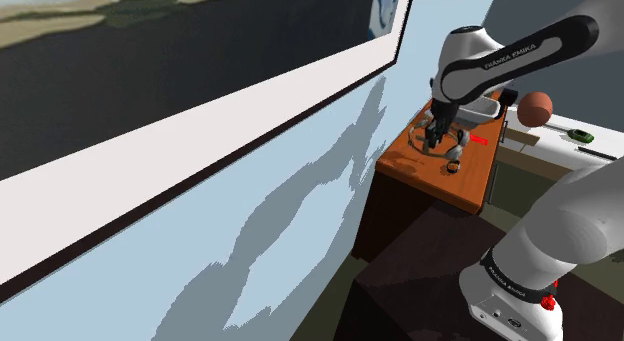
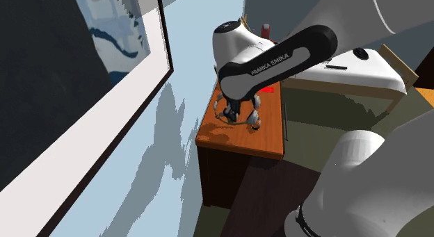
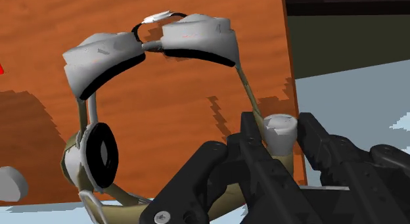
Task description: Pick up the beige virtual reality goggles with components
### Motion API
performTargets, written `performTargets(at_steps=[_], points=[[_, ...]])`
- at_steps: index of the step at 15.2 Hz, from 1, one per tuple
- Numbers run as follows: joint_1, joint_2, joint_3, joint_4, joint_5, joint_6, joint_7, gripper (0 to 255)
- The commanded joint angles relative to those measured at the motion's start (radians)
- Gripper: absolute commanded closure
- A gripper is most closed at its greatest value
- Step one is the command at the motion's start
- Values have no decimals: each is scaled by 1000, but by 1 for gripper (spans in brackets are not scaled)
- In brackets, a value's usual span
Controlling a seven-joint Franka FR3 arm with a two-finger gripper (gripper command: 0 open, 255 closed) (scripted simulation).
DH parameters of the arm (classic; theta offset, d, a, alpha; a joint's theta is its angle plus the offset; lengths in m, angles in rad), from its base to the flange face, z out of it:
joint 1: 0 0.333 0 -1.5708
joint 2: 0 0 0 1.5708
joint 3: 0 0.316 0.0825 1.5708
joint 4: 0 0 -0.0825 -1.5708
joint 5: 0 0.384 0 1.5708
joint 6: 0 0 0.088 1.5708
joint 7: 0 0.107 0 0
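at the far left of the shoulder view a large framed picture [image 1: 150, 79] with a white border hangs on a pale blue wall [image 1: 250, 229], which carries the arm's jagged shadow. to the right of it, pushed against that wall, stands a reddish-brown desk [image 1: 470, 184], also seen in the second exterior view [image 2: 229, 142] and up close in the wrist view [image 3: 164, 124]. the goggles [image 1: 455, 147] lie on the desk top, near its far left part beside the wall, and in the second exterior view [image 2: 240, 117] they sit under the white arm [image 2: 278, 62]. in the wrist view the goggles [image 3: 151, 48] are drawn pale grey with black padding and thin beige straps, with two visor halves on the far side and a round black-faced ear cup [image 3: 102, 154] nearer the camera. the end effector [image 1: 432, 141] points down onto them from above; in the wrist view the end effector [image 3: 282, 127] has its black fingers [image 3: 253, 134] closed against both sides of a small pale rounded part at the end of one strap, so it is clamped on the goggles, which rest on the desk. just right of the goggles a small red object [image 1: 480, 141] lies on the desk. further right a brown ball [image 1: 534, 109] sits beyond the desk's far end
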Motion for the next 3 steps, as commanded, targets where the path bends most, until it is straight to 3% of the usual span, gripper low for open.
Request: performTargets(at_steps=[1,3], points=[[1,-21,5,12,3,-33,-4,255],[1,-23,5,13,4,-36,-4,255]])
